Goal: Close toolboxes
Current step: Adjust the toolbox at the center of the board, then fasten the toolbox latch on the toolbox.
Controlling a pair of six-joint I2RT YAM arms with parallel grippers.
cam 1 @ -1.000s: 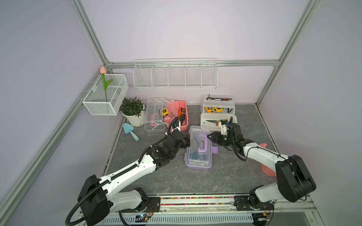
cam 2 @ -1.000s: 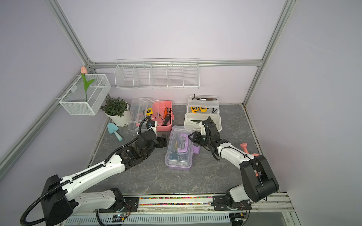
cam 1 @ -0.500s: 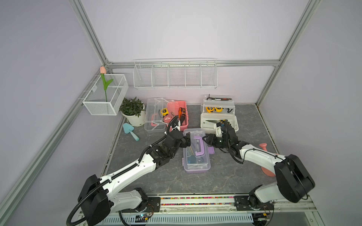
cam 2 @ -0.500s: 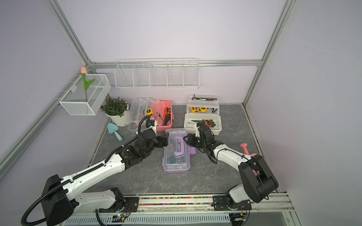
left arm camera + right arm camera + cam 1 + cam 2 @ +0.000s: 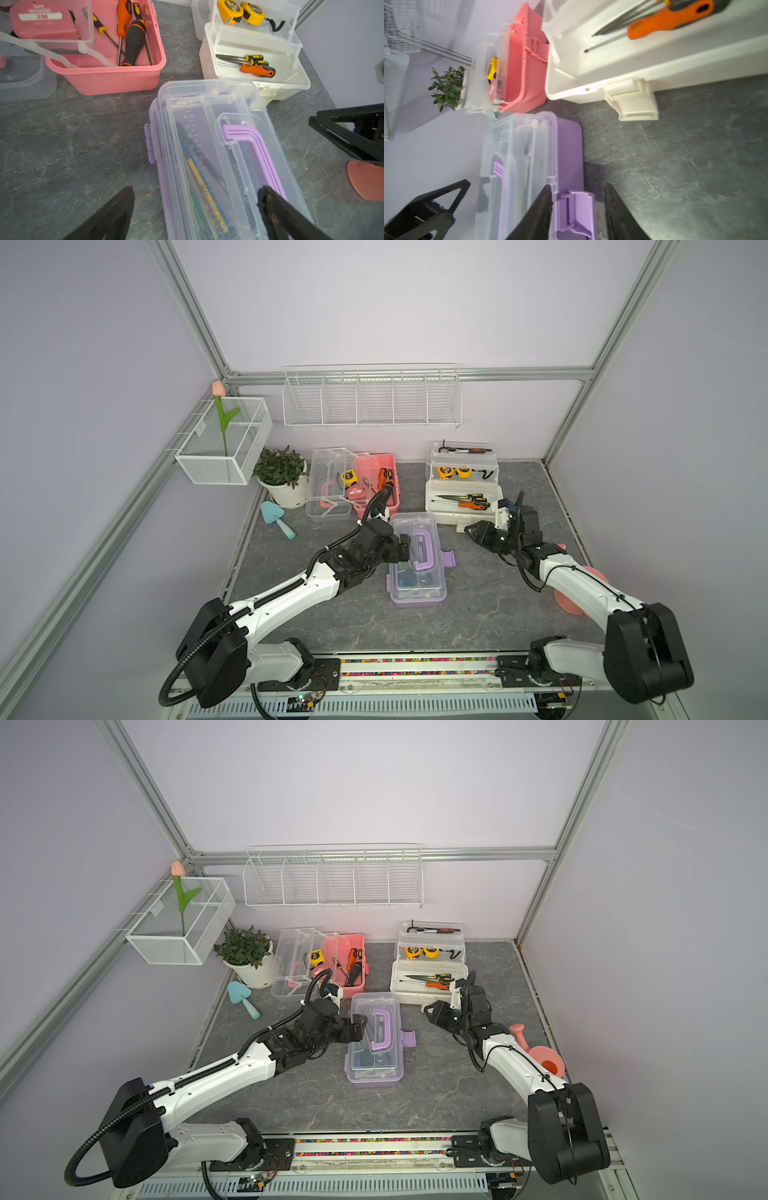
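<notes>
Three boxes, probably light, stiff and slick.

Top view: purple box (image 5: pixel 417 585) lay lid-down beside the spread left tool (image 5: pixel 405 549).

Left wrist: pink box (image 5: pixel 116 81) and white box (image 5: pixel 291 91) gaped ahead.

Right wrist: right tool (image 5: pixel 577 185) hung half-spread and empty, with the latch (image 5: pixel 577 214) before it, likely the place to press.

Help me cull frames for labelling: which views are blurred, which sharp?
Right wrist view: smeared, pink toolbox and white toolbox soft-edged. Left wrist view: crisp, print on the pink tape measure readable. Both top views: sharp, evenly lit, purple toolbox clearly outlined.
</notes>
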